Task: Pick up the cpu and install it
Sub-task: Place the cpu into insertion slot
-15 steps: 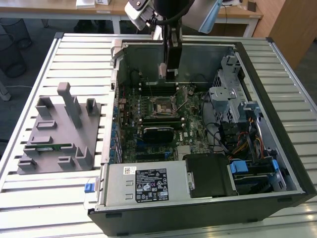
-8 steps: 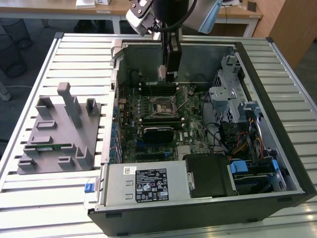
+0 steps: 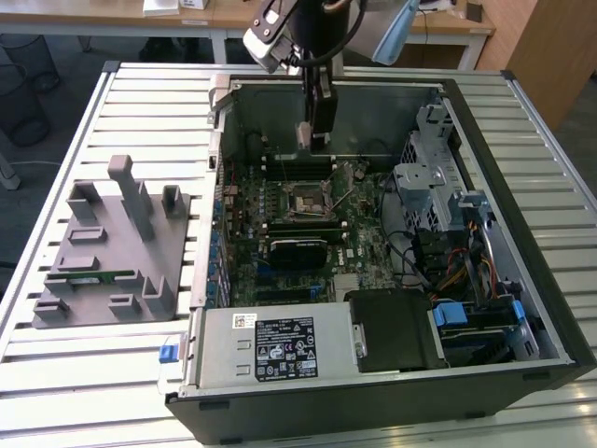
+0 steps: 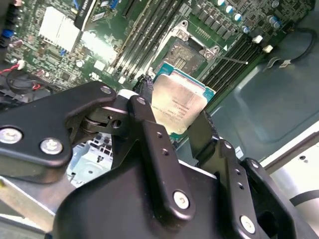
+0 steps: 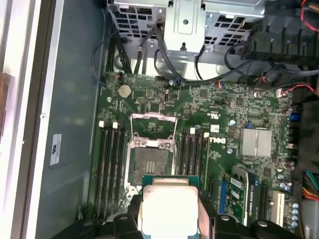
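Observation:
My gripper (image 3: 315, 135) hangs inside the open computer case (image 3: 522, 280), shut on the cpu (image 4: 179, 105), a flat square chip with a pale silvery top. In the second wrist view the black fingers (image 4: 149, 129) clamp two opposite edges of the chip. The first wrist view has the cpu (image 5: 169, 206) held in the gripper (image 5: 169, 219) just short of the open socket (image 5: 152, 159) on the green motherboard (image 5: 219, 99). The socket (image 3: 306, 201) lies below the gripper in the exterior view, its frame open and nothing in it.
Memory slots (image 5: 110, 159) flank the socket on both sides. A silver-grey block with a black label (image 3: 280, 345) fills the case's near side, with drive cages and cables (image 3: 438, 215) toward the exterior view's right. A grey fixture (image 3: 107, 252) holding a green memory stick (image 3: 93, 276) lies outside the case.

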Tool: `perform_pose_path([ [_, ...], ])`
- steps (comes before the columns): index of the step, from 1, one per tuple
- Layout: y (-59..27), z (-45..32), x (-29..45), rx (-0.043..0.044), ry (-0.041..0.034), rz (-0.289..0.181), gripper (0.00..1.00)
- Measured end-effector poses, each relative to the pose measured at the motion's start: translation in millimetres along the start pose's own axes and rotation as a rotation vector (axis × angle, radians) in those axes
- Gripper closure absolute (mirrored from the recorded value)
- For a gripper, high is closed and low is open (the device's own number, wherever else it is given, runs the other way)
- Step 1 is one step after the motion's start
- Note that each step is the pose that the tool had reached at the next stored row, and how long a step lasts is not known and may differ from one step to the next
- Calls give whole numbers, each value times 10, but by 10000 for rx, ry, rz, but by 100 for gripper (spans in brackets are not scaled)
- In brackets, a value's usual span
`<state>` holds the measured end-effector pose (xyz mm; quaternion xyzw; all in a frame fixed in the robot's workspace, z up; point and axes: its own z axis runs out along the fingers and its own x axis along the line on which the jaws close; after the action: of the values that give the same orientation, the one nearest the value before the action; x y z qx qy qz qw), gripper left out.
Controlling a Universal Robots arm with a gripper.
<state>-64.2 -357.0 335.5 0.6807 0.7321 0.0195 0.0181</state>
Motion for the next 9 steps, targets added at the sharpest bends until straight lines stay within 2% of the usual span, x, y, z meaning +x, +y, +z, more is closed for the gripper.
perform_pose_path([
  [4,24,68,31,60,5,-1,47],
  [7,57,116,41,152,14,0,47],
  [9,57,151,45,162,12,1,47],
])
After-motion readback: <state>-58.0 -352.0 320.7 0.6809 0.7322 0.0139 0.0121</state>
